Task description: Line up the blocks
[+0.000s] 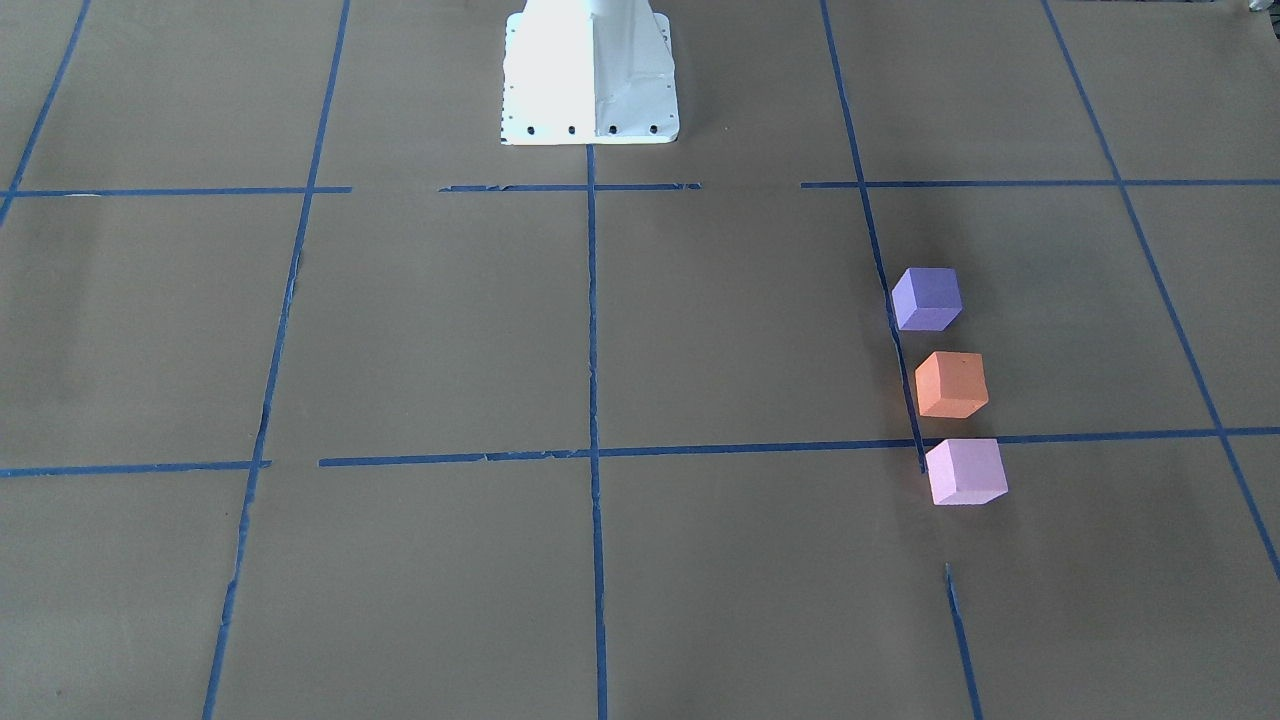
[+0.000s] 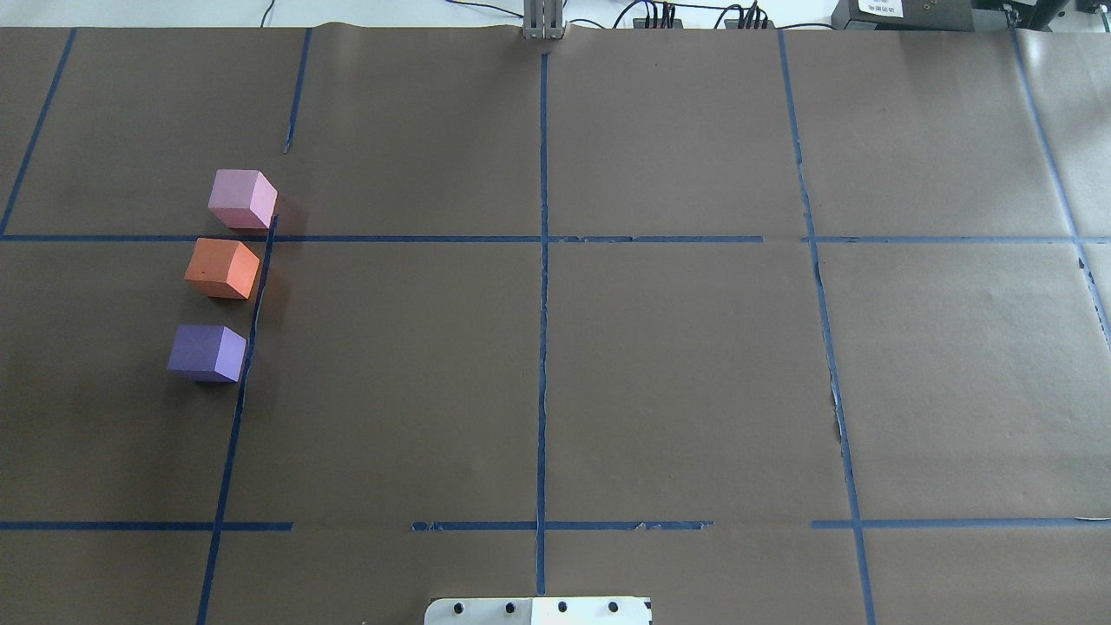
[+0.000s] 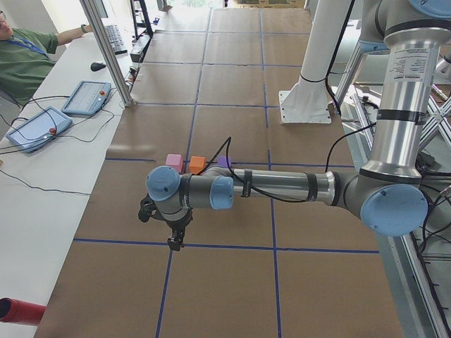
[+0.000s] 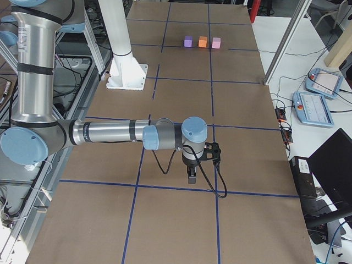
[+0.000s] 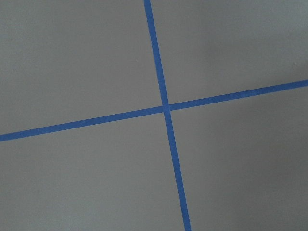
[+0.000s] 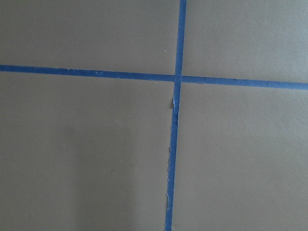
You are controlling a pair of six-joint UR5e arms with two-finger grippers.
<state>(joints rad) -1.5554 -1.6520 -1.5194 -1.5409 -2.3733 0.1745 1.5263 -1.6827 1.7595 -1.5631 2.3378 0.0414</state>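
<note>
Orange block (image 1: 951,385), violet-purple block (image 1: 927,298), pale pink block (image 1: 966,471); brown paper table (image 1: 440,320) with blue tape grid (image 1: 592,320); white robot base (image 1: 590,75).

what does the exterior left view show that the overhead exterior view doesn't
Only exterior left: the left arm, its left gripper hanging above the table clear of the blocks, plus an operator and two pendants on a side bench. Both: cables on the side bench. Both: the pink block, orange block and purple block in a line beside a blue tape line on the brown table.
</note>
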